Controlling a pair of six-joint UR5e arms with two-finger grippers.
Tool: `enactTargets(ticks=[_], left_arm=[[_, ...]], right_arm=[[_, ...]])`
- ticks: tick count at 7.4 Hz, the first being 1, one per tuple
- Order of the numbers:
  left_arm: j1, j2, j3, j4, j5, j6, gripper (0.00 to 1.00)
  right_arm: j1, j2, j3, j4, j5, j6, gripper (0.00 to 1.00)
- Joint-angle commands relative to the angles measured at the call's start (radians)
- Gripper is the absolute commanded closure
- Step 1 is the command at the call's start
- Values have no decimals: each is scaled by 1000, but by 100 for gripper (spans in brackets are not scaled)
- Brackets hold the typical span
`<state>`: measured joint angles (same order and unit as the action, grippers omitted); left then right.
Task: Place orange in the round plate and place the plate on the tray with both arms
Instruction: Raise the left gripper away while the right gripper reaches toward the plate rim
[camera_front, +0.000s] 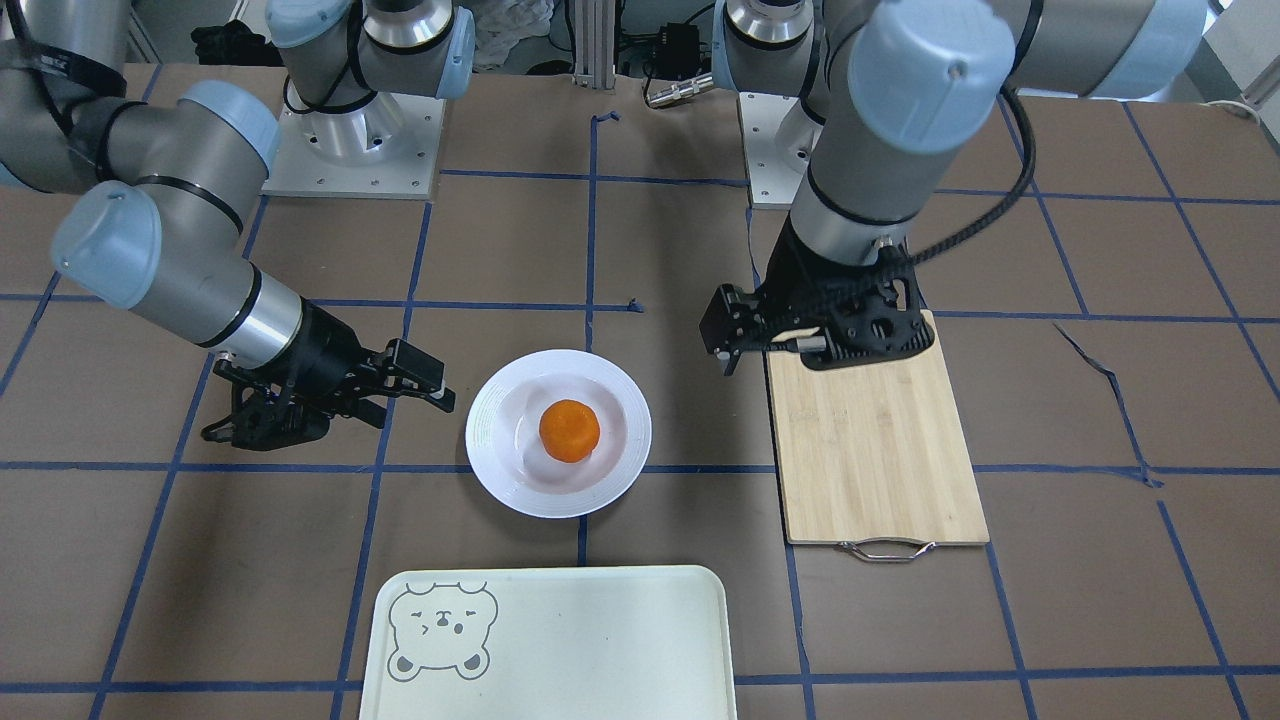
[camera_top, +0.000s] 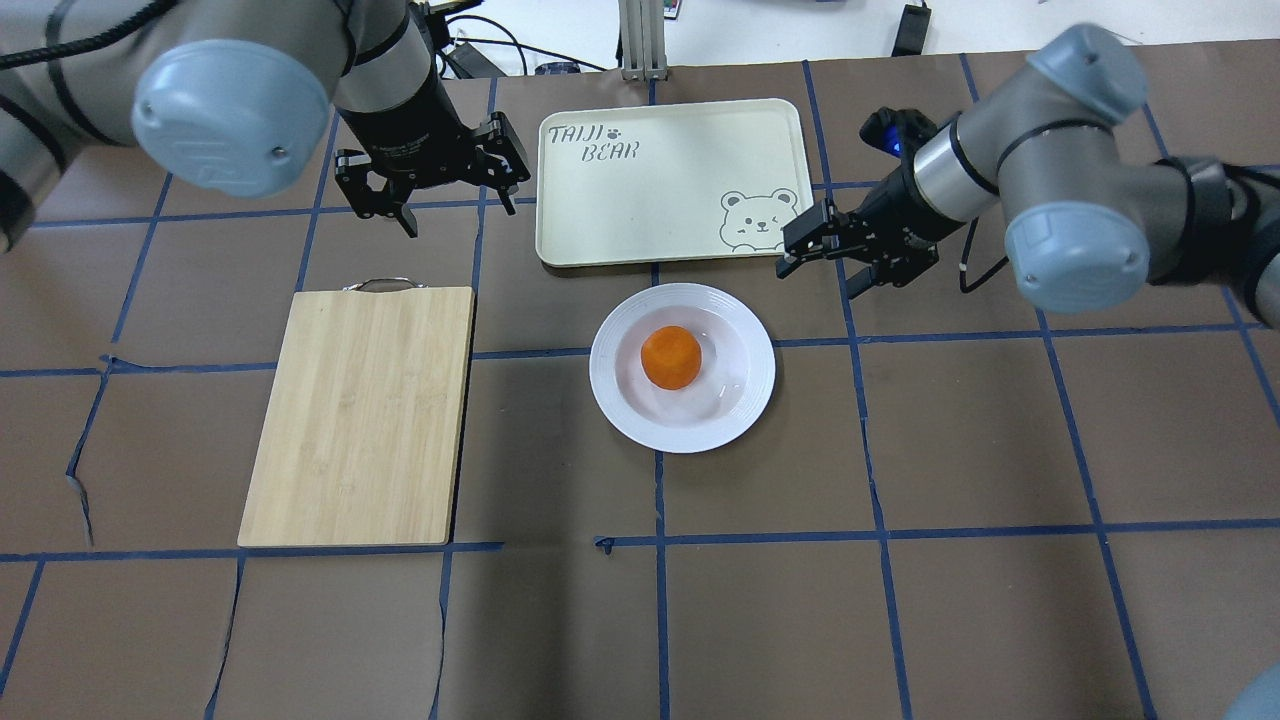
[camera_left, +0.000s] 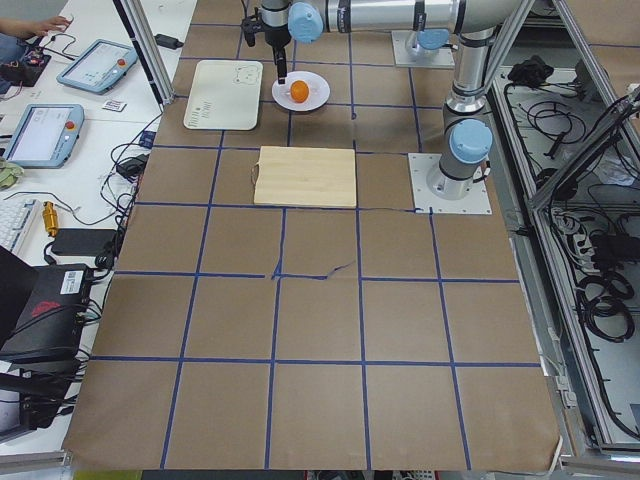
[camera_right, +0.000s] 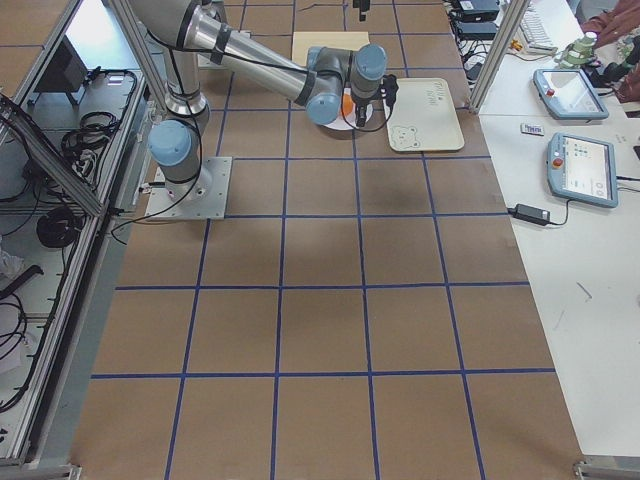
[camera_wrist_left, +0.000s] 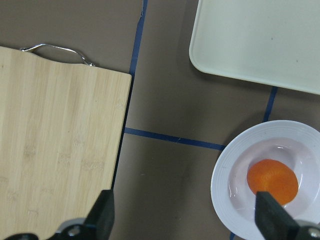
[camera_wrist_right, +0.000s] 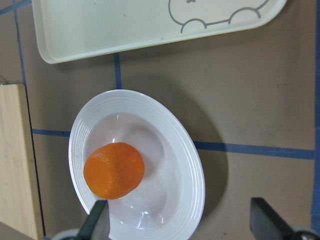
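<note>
The orange (camera_top: 671, 357) lies in the well of the round plate (camera_top: 750, 400), which stands on the table just on the robot's side of the tray (camera_top: 660, 180). The tray holds nothing. My left gripper (camera_top: 460, 215) hangs open and empty above the table, to the left of the plate, between the tray and the bamboo board. Its wrist view shows the orange (camera_wrist_left: 272, 181) at lower right. My right gripper (camera_top: 820, 278) hovers open and empty just off the plate's right side. In its wrist view the plate (camera_wrist_right: 190, 165) and the orange (camera_wrist_right: 114, 170) lie left of centre.
A bamboo cutting board (camera_top: 360, 415) with a metal handle lies left of the plate. Brown paper with blue tape lines covers the table. Tablets, cables and a person's hand show on a side desk (camera_left: 60, 120).
</note>
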<state>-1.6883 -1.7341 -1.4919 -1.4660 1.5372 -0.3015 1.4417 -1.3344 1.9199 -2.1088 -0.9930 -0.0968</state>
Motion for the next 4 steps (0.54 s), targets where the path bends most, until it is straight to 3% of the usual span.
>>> enactTargets(ticks=[1, 2, 4], left_arm=[[-46, 98, 4, -31, 3, 22, 0], [-50, 105, -5, -27, 4, 24, 0], [-48, 125, -1, -107, 8, 24, 0]], right_arm=[[5, 81, 106, -224, 103, 23, 0], [12, 104, 145, -284, 105, 23, 0], [14, 121, 218, -339, 216, 34, 0]])
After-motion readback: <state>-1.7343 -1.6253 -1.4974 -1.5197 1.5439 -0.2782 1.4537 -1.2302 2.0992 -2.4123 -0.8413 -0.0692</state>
